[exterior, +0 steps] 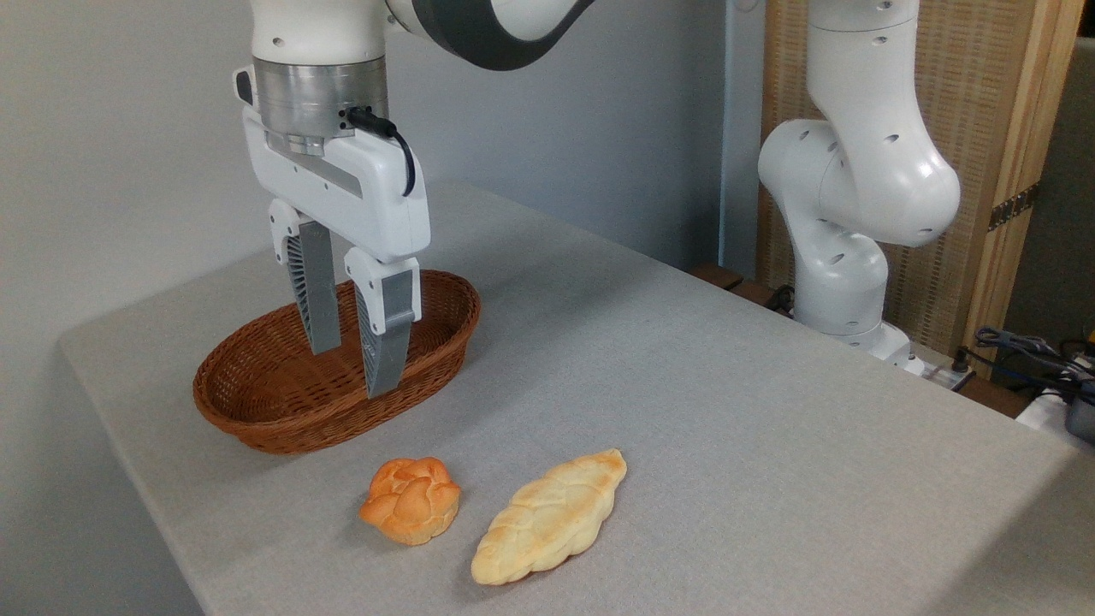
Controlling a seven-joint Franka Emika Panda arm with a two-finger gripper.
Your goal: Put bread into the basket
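Orange-golden and glossy, the small round knotted bun [411,500] is lying on the grey cloth-covered tabletop [727,411], near the front edge, with nothing touching it. Just to its right a longer, paler braided leaf-shaped loaf [549,516] is resting, close beside it but apart. Behind and to the left of both, the oval reddish-brown woven wicker basket [257,419] is sitting with its inside empty as far as the single fixed camera is showing.

The white arm's two-finger claw [358,364] is hanging in front of the basket, pointing straight down, its grey ribbed fingers [318,295] standing parted with a narrow gap between them and gripping nothing. Whether the tips are reaching below the basket rim cannot be told from this angle.

Nothing of the task appears done yet: the bun is lying outside the basket and ungrasped, so the reach, the grasp, the carry and the release are all remaining.

For room, the tabletop between basket and bun is lying bare, giving a short clear path. The tabletop's front left edge is running close to the bun, and the pale loaf is crowding its right side, so a descent onto the bun is probably needing care there. The arm's white base [843,282] is standing well apart at the far right.
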